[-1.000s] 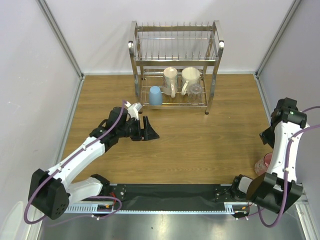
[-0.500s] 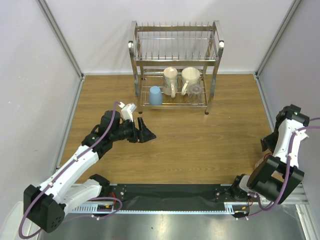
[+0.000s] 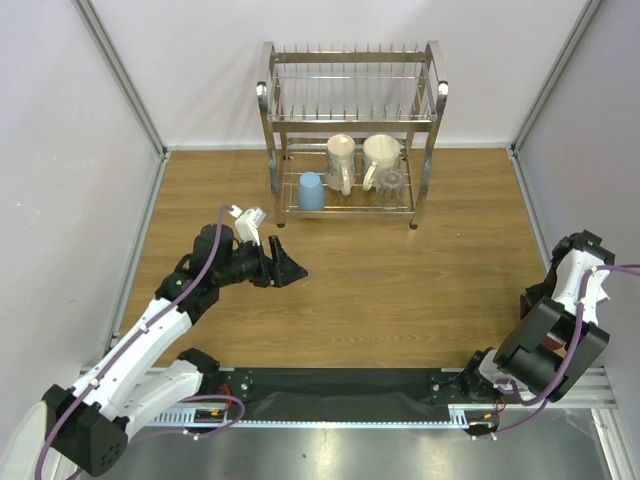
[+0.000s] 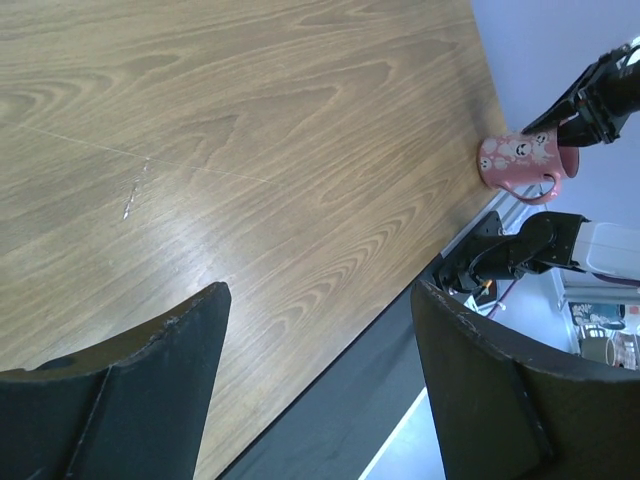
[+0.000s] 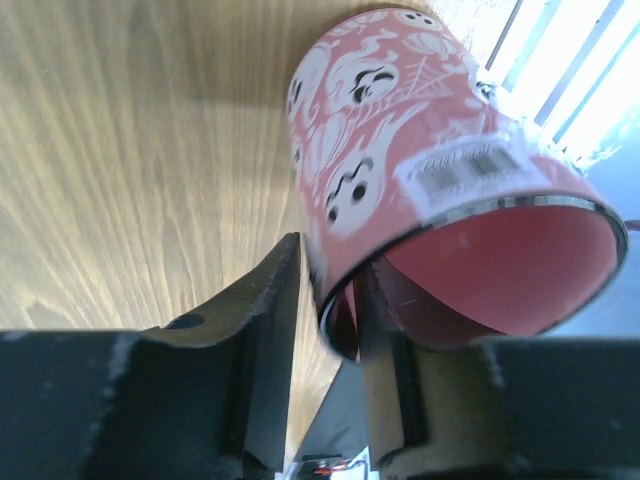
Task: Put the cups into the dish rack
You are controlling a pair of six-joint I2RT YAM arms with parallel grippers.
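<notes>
Wood table (image 3: pixel 400 270): dish rack (image 3: pixel 350 123); pink mug (image 4: pixel 515 160) at edge.

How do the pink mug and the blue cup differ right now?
The blue cup stands in the rack's lower tier; the pink mug is upright at the table's near right edge. The blue cup is plain; the pink mug has white ghost prints. Nothing holds the blue cup; the right gripper is closing on the pink mug's rim. Both are small cups.
</notes>
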